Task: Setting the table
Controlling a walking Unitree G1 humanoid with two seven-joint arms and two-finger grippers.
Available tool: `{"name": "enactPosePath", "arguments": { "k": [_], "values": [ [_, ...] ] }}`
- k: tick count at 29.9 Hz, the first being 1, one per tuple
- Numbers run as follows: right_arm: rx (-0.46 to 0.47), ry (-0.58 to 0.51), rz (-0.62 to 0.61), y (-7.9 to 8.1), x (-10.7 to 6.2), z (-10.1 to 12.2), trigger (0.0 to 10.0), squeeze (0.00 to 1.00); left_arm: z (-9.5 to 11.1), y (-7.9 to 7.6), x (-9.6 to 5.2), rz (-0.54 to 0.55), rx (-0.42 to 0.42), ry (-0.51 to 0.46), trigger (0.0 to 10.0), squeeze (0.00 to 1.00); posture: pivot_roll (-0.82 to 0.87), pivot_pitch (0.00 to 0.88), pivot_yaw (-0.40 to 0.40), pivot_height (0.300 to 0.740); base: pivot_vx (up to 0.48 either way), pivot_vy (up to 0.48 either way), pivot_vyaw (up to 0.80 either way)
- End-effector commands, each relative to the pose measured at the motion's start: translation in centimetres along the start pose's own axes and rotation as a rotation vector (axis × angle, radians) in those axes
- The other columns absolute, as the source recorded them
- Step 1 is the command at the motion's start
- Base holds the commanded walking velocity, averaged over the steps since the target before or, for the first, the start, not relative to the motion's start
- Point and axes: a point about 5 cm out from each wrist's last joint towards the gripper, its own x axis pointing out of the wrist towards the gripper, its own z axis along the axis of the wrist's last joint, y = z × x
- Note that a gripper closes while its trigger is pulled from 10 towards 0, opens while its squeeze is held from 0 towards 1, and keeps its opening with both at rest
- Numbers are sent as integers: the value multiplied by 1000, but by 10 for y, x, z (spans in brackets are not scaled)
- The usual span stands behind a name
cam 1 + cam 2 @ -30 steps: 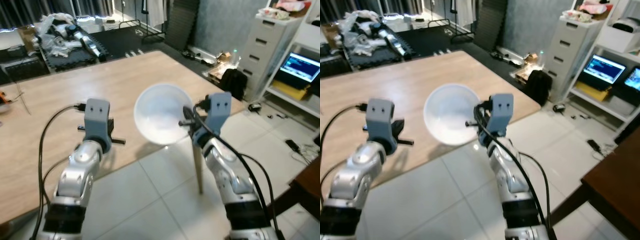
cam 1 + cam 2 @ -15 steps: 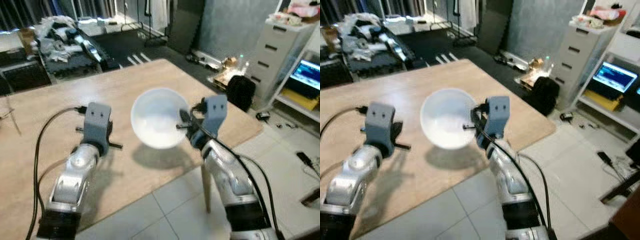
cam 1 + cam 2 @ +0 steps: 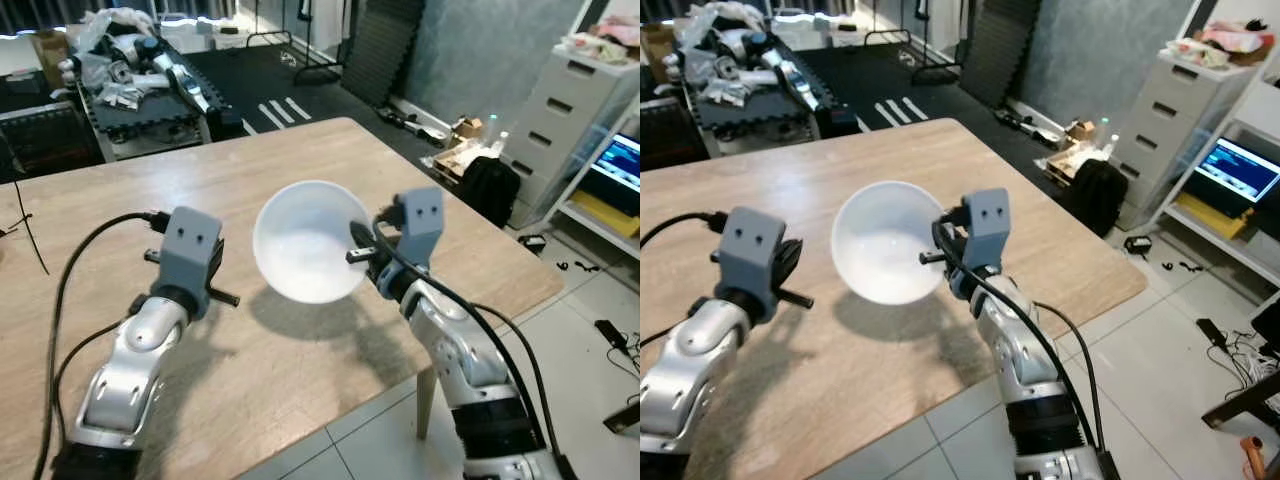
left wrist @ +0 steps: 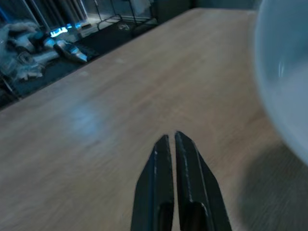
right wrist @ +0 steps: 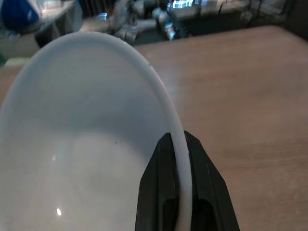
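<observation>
A white bowl (image 3: 305, 240) hangs tilted above the light wooden table (image 3: 300, 150), casting a shadow on the wood below it. My right gripper (image 5: 175, 138) is shut on the bowl's rim, one black finger inside the bowl and one outside. In the head views the right wrist (image 3: 412, 232) sits just right of the bowl. My left gripper (image 4: 172, 138) is shut with nothing in it, held low over bare tabletop to the left of the bowl. The bowl's edge (image 4: 284, 86) shows blurred at the side of the left wrist view.
The table's near edge and right corner (image 3: 555, 285) border a tiled floor. A grey drawer unit (image 3: 590, 90), a lit screen (image 3: 622, 158) and a black bag (image 3: 490, 185) stand to the right. Clutter on a black mat (image 3: 140, 70) lies beyond the table.
The camera has moved towards the table, so the bowl and both arms now stand over the wood instead of at its edge. The right gripper keeps its hold on the bowl.
</observation>
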Motion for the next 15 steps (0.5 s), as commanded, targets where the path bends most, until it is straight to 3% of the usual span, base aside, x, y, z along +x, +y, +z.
{"name": "enactPosePath", "arguments": {
  "k": [1,3,5,8,11,15],
  "values": [
    [27,80,20,-4,3,-3,10000,0,-2,-3,-11,-53,45,-6,10000,0,32,120,29,740,0,0,0],
    [29,104,39,-4,5,-2,10000,0,-3,-2,-16,-72,58,-4,10000,0,35,121,26,740,0,0,0],
    [-72,149,135,-2,16,6,10000,0,-9,-2,-33,-129,96,17,10000,0,46,125,9,740,0,0,0],
    [-115,172,157,-2,23,9,10000,0,-11,-4,-40,-148,112,21,10000,0,50,127,1,740,0,0,0],
    [-130,188,140,-5,29,9,10000,0,-11,-7,-42,-144,132,11,10000,0,54,128,-4,740,0,0,0],
    [-88,189,116,-5,29,6,10000,0,-8,-11,-38,-115,91,6,10000,0,51,133,-3,740,0,0,0]
  ]
}}
